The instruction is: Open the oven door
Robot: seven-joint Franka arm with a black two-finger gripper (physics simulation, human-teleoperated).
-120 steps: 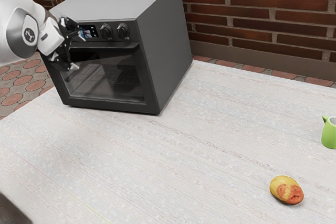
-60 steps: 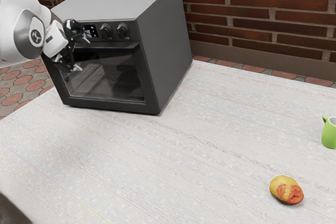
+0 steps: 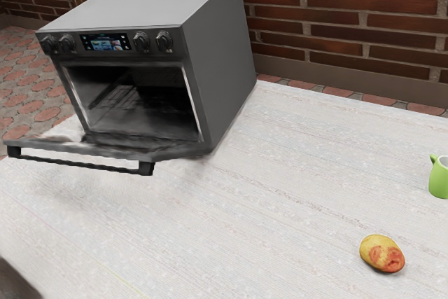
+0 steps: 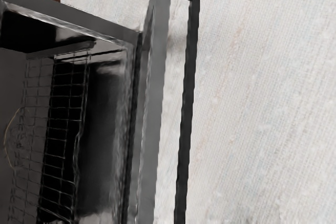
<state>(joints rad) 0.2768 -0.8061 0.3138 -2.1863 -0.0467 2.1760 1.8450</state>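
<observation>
The oven [image 3: 224, 68] stands at the exterior view's upper left with its door [image 3: 105, 148] swung down and out, nearly level, just above the table. The door's dark handle bar [image 3: 80, 164] runs along the outer edge. In the wrist view, the handle [image 4: 188, 93] stands off from the grey door edge [image 4: 156, 93], and nothing grips the visible stretch. Beside it, the wire rack [image 4: 58, 129] shows inside the open oven.
A red and yellow fruit [image 3: 382, 253] lies on the table [image 3: 266, 194] at the exterior view's lower right. A green mug [image 3: 439, 178] stands at its right edge. A brick wall [image 3: 350, 26] rises behind the oven.
The oven door has gone from shut to swung down, showing the inside. My arm and gripper have left their place in front of the oven's control panel and upper door.
</observation>
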